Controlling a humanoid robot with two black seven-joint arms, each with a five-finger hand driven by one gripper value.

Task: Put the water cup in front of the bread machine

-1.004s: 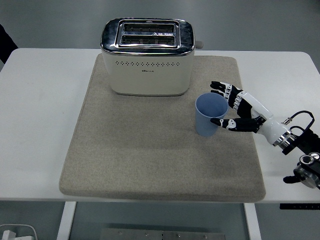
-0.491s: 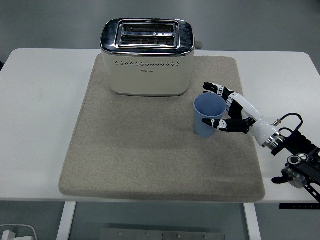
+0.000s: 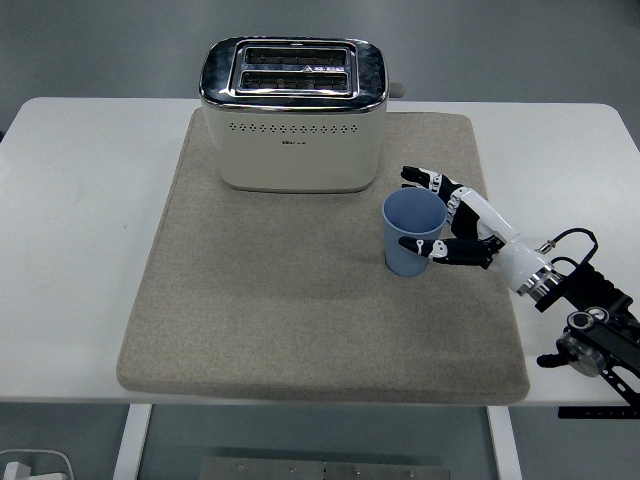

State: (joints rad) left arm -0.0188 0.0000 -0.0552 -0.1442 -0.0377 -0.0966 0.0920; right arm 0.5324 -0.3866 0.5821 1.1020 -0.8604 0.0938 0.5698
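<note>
We note the right hand (image 3: 452, 222) wrapped around the blue water cup (image 3: 411, 233), thumb in front, fingers behind. The cup stands upright on the beige mat (image 3: 300, 320), near the bread machine (image 3: 294, 112), off its front right corner.

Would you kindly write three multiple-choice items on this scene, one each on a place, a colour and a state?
1. Where is the cup relative to the toaster?
A. On top of it
B. Near its front right corner, on the mat
C. Off the mat, to its left

2. What colour is the cup?
A. Blue
B. Red
C. Green

3. How does the right robot hand stand?
A. Flat on the table
B. Fingers curled around the upright cup
C. Inside a toaster slot

Answers: B, the cup stands by that corner; A, its wall is blue; B, thumb and fingers flank the cup.
</note>
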